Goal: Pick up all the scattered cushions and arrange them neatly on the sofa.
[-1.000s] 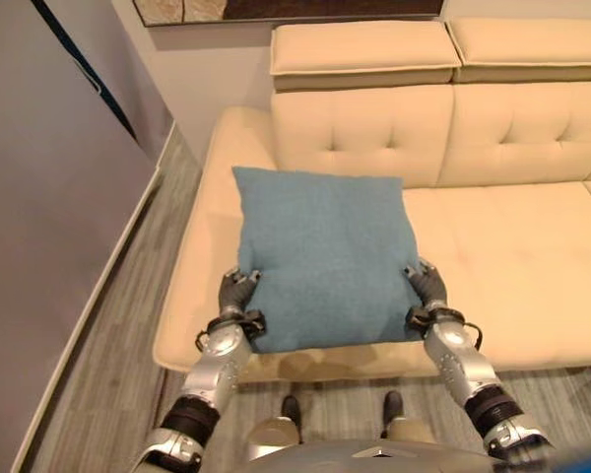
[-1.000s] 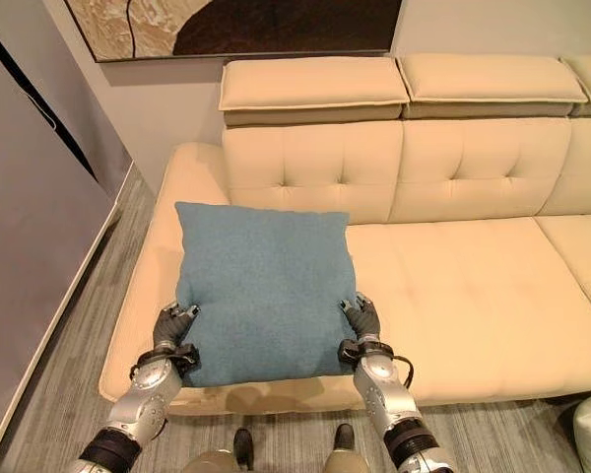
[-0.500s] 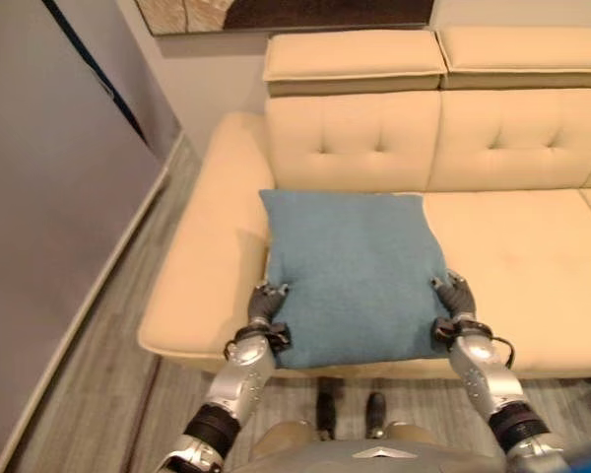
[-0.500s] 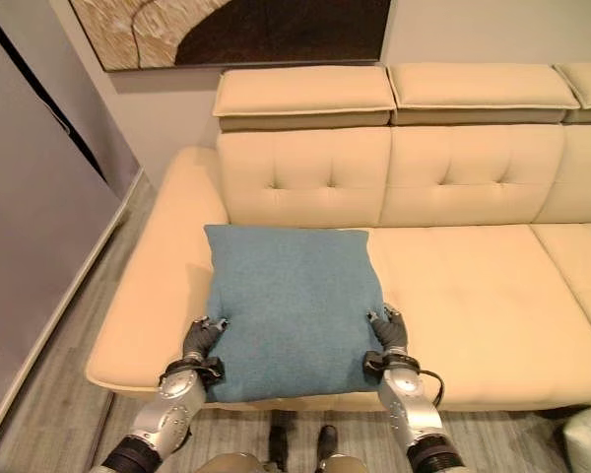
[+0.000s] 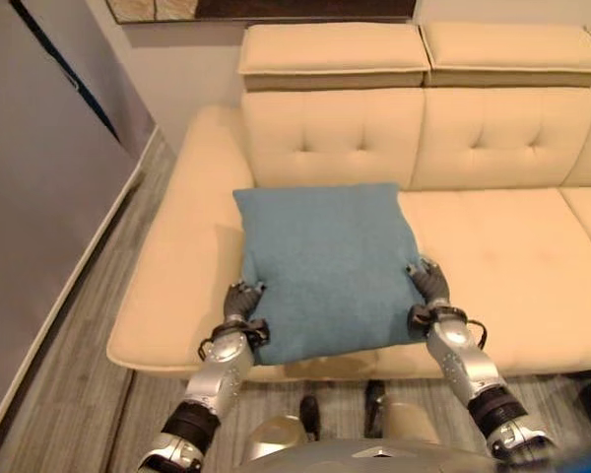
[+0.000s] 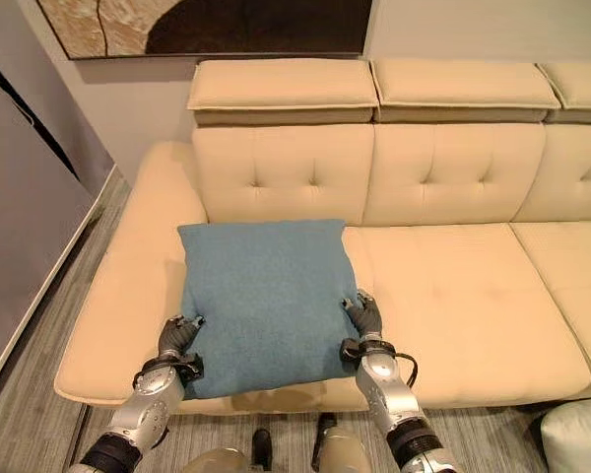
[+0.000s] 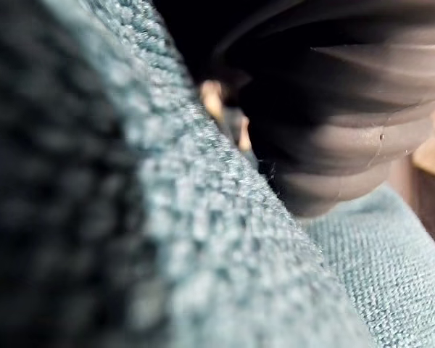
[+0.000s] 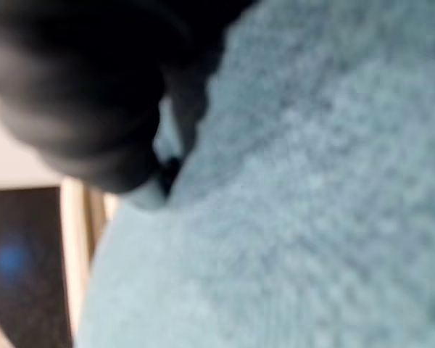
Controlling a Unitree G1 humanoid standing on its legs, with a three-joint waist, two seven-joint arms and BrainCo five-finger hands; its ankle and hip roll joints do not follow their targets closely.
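Observation:
A blue square cushion (image 5: 325, 266) lies flat over the left seat of the cream sofa (image 5: 502, 246), its far edge near the foot of the backrest. My left hand (image 5: 241, 301) grips its left side near the front corner, fingers curled over the edge. My right hand (image 5: 428, 289) grips the right side the same way. The cushion's front edge overhangs the sofa's front lip. Its woven blue fabric (image 7: 167, 217) shows close up in the left wrist view, and the cushion (image 8: 312, 181) also shows in the right wrist view.
A grey panel (image 5: 39, 197) stands along the left, with a strip of wood floor (image 5: 89, 325) between it and the sofa's arm. A pale cushion (image 6: 576, 434) lies on the floor at the lower right. A picture (image 6: 207, 25) hangs above the headrests.
The whole view has shifted as the camera moved. The cushion stays held between both hands and now sits a little lower, its far edge at the backrest's foot.

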